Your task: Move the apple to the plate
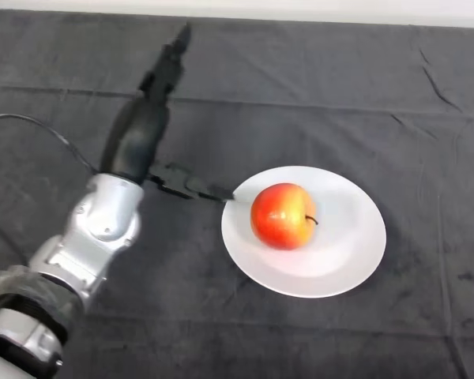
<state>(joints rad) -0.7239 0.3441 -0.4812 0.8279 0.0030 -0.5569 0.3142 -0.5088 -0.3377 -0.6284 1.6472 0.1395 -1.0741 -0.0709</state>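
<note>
A red and yellow apple (282,215) rests on the left half of a white plate (344,257), its stem pointing right. My left hand (142,130) hovers to the left of the plate, apart from the apple. Its fingers (171,57) stretch straight toward the far edge of the table. The thumb (191,188) sticks out to the right, its tip close to the plate's left rim. The hand is open and holds nothing.
A dark wrinkled cloth (395,103) covers the whole table. My silver-grey forearm (91,237) comes in from the lower left.
</note>
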